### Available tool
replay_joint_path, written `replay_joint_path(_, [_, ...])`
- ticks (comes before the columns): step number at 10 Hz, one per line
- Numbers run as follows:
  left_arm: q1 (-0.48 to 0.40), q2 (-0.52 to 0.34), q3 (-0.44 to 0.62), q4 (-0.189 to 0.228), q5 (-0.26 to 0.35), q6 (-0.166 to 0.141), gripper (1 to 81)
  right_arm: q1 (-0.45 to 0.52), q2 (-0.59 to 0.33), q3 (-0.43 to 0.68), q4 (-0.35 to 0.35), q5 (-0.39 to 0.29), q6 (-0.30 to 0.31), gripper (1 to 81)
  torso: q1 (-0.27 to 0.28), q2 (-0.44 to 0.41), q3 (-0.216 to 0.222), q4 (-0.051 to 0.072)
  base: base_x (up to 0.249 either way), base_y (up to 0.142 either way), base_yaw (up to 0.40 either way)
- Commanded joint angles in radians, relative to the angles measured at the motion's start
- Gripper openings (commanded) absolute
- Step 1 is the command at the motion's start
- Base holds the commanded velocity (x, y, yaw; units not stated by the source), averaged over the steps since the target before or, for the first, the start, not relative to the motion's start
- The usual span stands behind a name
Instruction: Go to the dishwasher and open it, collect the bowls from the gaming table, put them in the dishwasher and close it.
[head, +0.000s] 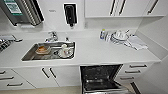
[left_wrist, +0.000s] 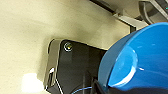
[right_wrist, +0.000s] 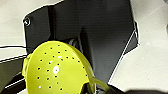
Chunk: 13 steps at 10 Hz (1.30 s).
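**Facing the open dishwasher, a bowl close at each wrist**

Head view: the robot stands square to a white counter. The dishwasher sits under it, right of centre, w/ its door dropped down toward the robot and the dark inside and a rack on show. White drawers flank it on the right, white cabinet doors on the left.

Left wrist view: the blue bowl looms large, tilted, its inside turned to the camera and its lower edge right at the dark gripper parts. Fingers are hard to make out, so can't tell how far open they are or whether they have hold of it. Behind it is pale floor.

Right wrist view: the yellow-green bowl (full of small holes, like a strainer) is just as close, tilted, w/ its rim by a dark part at the frame edge. Again can't tell the grip. Pale floor shows on both sides.

Edges & room: counter front edge runs straight across above the dishwasher opening. On the counter, a steel sink w/ dishes in it sits left, a tap behind it. White crockery and a cloth are at the right back. The stretch of counter directly above the dishwasher is bare.
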<state>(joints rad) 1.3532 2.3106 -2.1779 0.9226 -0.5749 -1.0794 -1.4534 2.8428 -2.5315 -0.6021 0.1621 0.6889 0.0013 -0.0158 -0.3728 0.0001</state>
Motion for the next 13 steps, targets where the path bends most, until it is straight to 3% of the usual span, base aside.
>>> replay_joint_path(1, [-0.105, -0.169, 0.162, 0.056, -0.001, -0.034, 1.0, 0.011, -0.017, 0.008, -0.005, -0.042, 0.004, 1.0, 0.0, 0.0, 0.0, 0.0, 0.0, 0.0, 0.0])
replay_joint_path(3, [-0.185, -0.224, 0.27, 0.079, 0.02, -0.036, 1.0, 0.017, -0.015, 0.008, -0.002, -0.042, 0.006, 1.0, 0.0, 0.0, 0.0, 0.0, 0.0, 0.0, 0.0])
replay_joint_path(5, [-0.283, -0.293, 0.477, 0.087, 0.156, -0.036, 1.0, 0.017, -0.017, 0.008, -0.001, -0.044, 0.007, 1.0, 0.0, 0.0, 0.0, 0.0, 0.0, 0.0, 0.0])
replay_joint_path(8, [-0.433, -0.344, 0.778, 0.117, 0.425, -0.034, 1.0, 0.014, -0.018, 0.008, 0.001, -0.042, 0.011, 1.0, 0.0, 0.0, -0.001, 0.0, 0.0, 0.0, 0.0])
replay_joint_path(9, [-0.485, -0.342, 0.839, 0.117, 0.507, -0.034, 1.0, 0.014, -0.018, 0.008, 0.001, -0.042, 0.011, 1.0, 0.0, 0.001, -0.001, 0.0, 0.0, 0.0, 0.0])
replay_joint_path(11, [-0.555, -0.33, 0.9, 0.113, 0.607, -0.036, 1.0, 0.014, -0.02, 0.008, 0.001, -0.041, 0.011, 1.0, 0.0, 0.001, -0.001, 0.0, 0.0, 0.0, 0.0])
replay_joint_path(13, [-0.628, -0.313, 0.952, 0.104, 0.708, -0.036, 1.0, 0.017, -0.018, 0.011, 0.001, -0.041, 0.011, 1.0, 0.0, 0.001, -0.033, 0.0, 0.0, 0.0, 0.0])
